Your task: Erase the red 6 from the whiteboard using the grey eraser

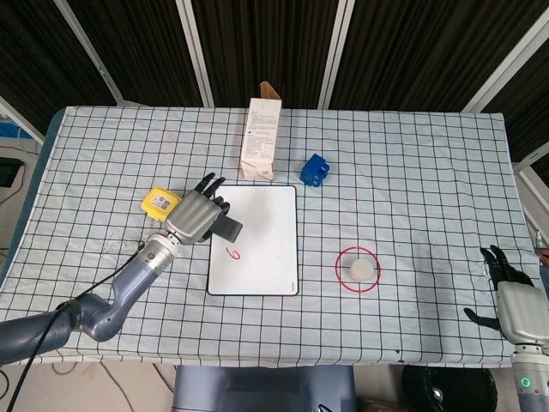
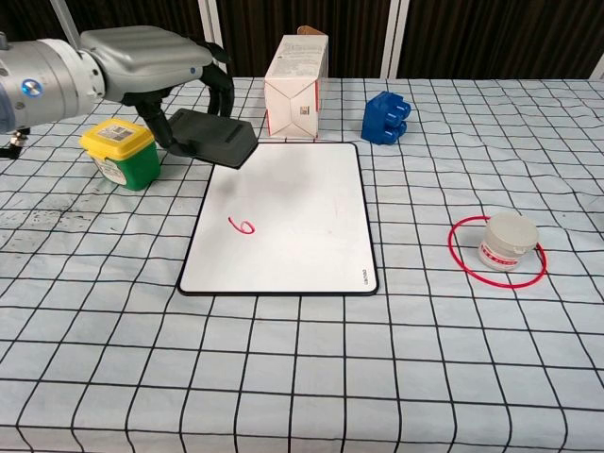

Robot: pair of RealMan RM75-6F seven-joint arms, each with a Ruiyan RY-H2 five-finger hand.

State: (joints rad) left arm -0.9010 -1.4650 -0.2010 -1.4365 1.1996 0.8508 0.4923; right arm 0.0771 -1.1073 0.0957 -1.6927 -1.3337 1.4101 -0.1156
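Observation:
A white whiteboard lies flat at the table's middle, with a small red 6 near its front left corner. My left hand holds the dark grey eraser in the air above the board's left edge, behind the 6 and apart from it. My right hand hovers over the table's front right corner with its fingers spread and nothing in it; only the head view shows it.
A yellow-lidded green tub stands left of the board. Behind the board are a white carton and a blue block. A white jar inside a red ring sits to the right.

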